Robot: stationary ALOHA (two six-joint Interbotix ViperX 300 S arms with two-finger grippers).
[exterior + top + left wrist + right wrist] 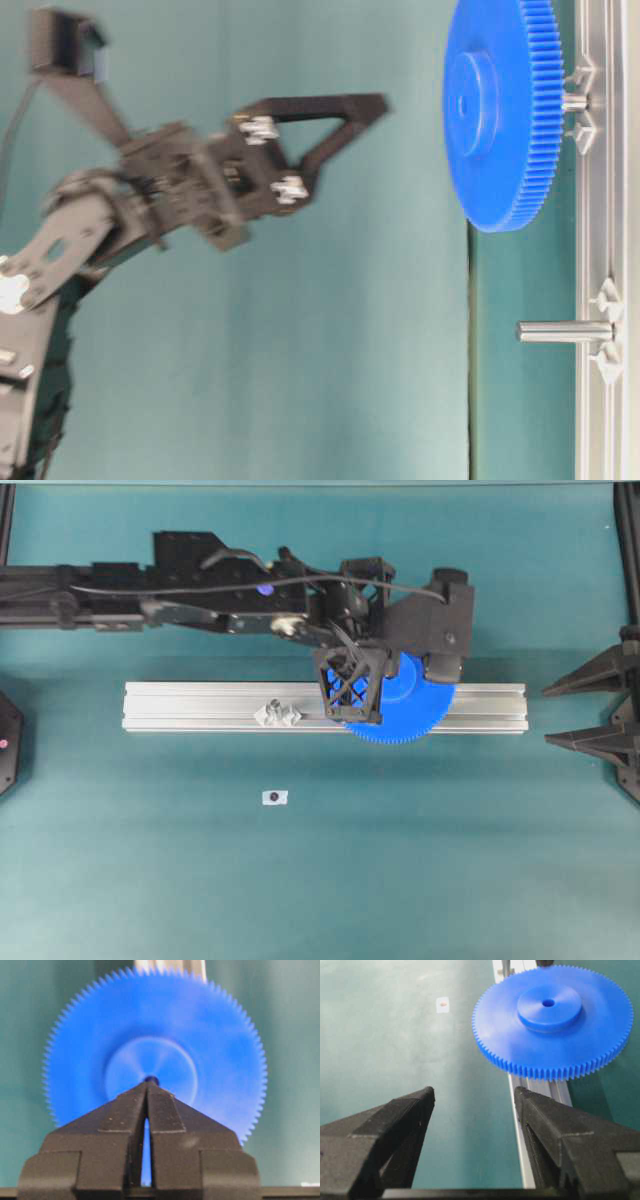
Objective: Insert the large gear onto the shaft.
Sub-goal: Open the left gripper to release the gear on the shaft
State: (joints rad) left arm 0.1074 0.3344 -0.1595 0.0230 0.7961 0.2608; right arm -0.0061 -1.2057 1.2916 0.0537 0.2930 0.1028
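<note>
The large gear [410,712] is a bright-blue toothed disc lying flat over the aluminium rail [200,708]. It sits on the shaft [575,101], with a gap left between gear [500,110] and rail. My left gripper [380,103] hangs above the gear's hub, apart from it, shut with nothing in it. In the left wrist view its tips [149,1086] meet in front of the blurred gear [200,1035]. My right gripper [475,1095] stands open and empty, short of the gear [550,1025], at the right edge of the overhead view [548,716].
A second look-alike pin [565,331] with shiny brackets [277,715] stands bare on the rail, left of the gear. A small white marker [274,797] lies on the teal mat in front of the rail. The left arm [200,590] stretches across behind the rail.
</note>
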